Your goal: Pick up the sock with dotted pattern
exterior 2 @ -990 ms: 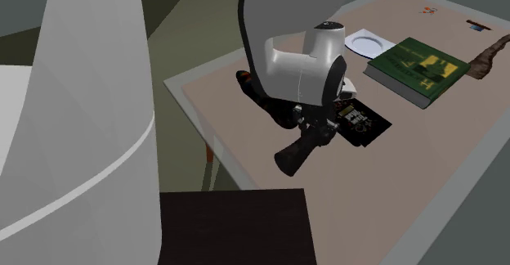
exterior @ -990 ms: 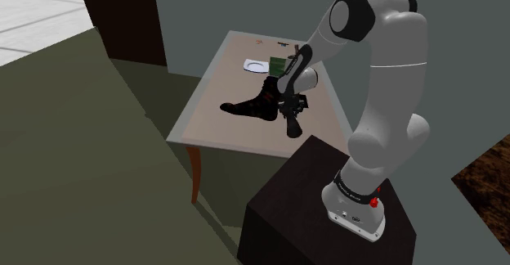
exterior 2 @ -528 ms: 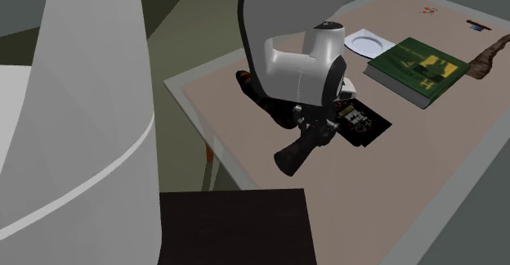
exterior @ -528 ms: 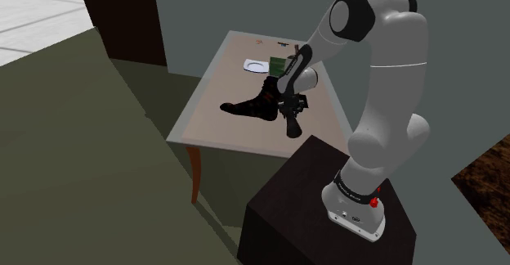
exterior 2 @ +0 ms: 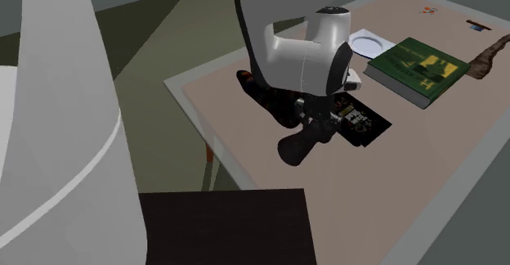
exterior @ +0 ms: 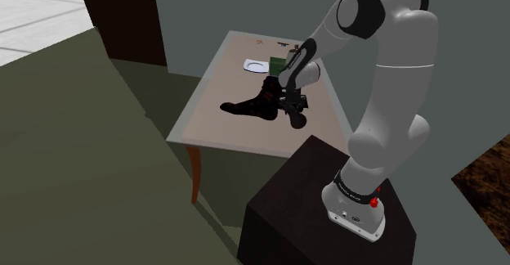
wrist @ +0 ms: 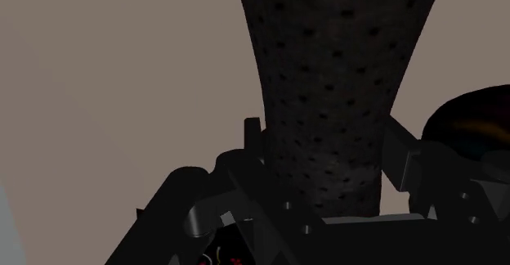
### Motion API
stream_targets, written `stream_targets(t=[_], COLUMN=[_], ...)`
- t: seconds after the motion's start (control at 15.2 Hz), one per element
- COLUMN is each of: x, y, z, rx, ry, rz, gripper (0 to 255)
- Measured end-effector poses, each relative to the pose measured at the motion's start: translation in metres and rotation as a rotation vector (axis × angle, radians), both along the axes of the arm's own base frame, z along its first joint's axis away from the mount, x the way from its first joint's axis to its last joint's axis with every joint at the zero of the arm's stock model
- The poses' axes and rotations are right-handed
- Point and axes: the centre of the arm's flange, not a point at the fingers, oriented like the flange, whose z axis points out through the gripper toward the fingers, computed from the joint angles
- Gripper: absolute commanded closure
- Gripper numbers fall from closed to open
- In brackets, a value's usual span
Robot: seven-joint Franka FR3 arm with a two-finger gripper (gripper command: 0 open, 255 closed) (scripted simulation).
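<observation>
A dark sock with small black dots (wrist: 331,67) is clasped between my two black fingers (wrist: 252,137) in the wrist view. My gripper (exterior: 291,108) hangs over the near part of the tan table (exterior: 221,124), shut on this sock. The sock's free end (exterior: 297,123) dangles below the hand, a little above the tabletop. From the second exterior view the gripper (exterior 2: 320,127) points down and toward that view's left, with the dotted sock (exterior 2: 294,146) sticking out of it.
A second black sock with a red pattern (exterior: 248,106) lies on the table beside the hand. A green book (exterior 2: 417,69) and a white plate (exterior 2: 368,41) sit farther back. A brown object (exterior 2: 489,56) lies at the second exterior view's right edge. The dark stand (exterior: 327,206) is near.
The arm has swung up a little and the hand has risen slightly, carrying the dotted sock's hanging end higher off the table. The grip has stayed shut.
</observation>
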Motion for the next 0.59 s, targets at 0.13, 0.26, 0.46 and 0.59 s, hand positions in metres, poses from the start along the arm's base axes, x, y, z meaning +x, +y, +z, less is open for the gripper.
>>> stream_targets(t=[0.13,0.26,0.46,0.59], x=[0.001,0.001,0.000,0.000], y=[0.001,0.001,0.001,0.001], z=[0.011,0.020,0.037,0.044], rx=[0.000,0.000,0.001,0.001], ry=[0.000,0.000,0.002,0.002], rz=[0.000,0.000,0.000,0.000], gripper=[255,255,255,255])
